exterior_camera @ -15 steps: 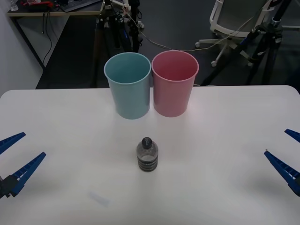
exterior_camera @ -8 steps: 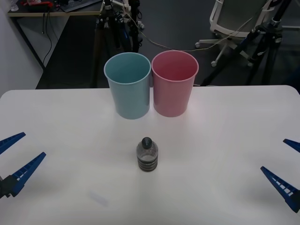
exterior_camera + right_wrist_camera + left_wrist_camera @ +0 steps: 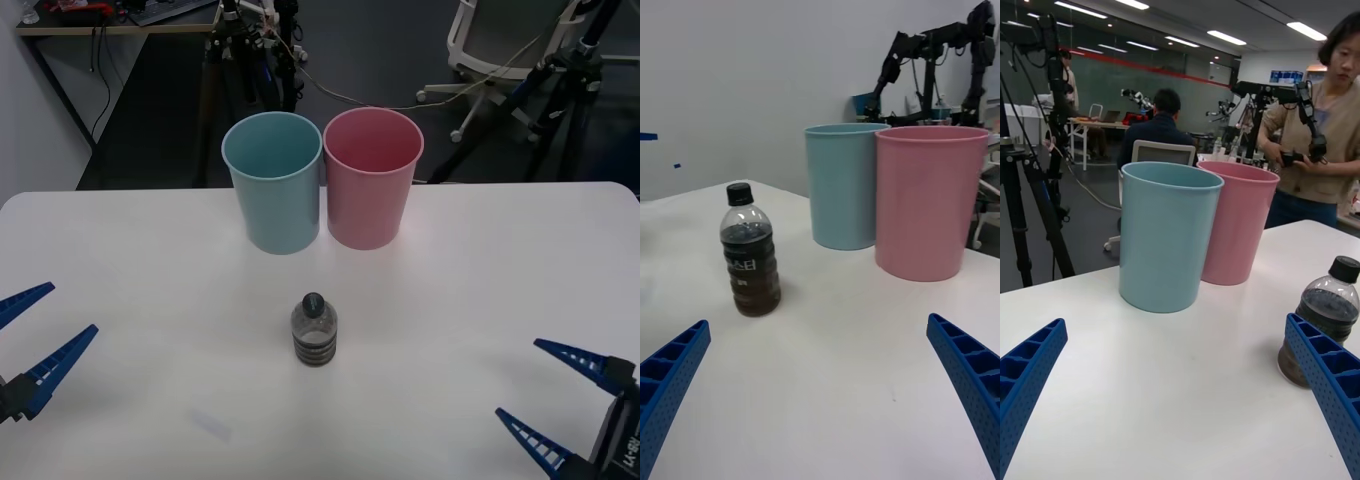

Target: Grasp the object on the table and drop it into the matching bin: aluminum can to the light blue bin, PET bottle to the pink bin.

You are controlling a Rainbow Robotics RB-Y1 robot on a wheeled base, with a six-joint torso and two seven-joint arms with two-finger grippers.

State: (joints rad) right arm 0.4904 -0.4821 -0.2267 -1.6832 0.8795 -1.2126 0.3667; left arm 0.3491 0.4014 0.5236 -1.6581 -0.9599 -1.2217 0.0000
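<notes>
The PET bottle (image 3: 314, 330) stands upright in the middle of the white table (image 3: 150, 270); it is small and clear, with a dark cap and dark liquid, and also shows as the bottle (image 3: 750, 250) and the bottle (image 3: 1319, 319). Behind it the light blue bin (image 3: 273, 181) and the pink bin (image 3: 372, 177) stand side by side, touching. My right gripper (image 3: 553, 397) is open low at the table's right front, well right of the bottle. At the left edge my left gripper (image 3: 35, 333) is open too. Both are empty.
Tripods, cables and an office chair (image 3: 500, 40) stand on the dark floor beyond the table's far edge. A person (image 3: 1319, 135) stands behind the bins in the left wrist view, away from the task's things. Bare tabletop lies on both sides of the bottle.
My right gripper has moved leftward and toward the table's front, coming further into view. The left gripper, the bottle and both bins have stayed put.
</notes>
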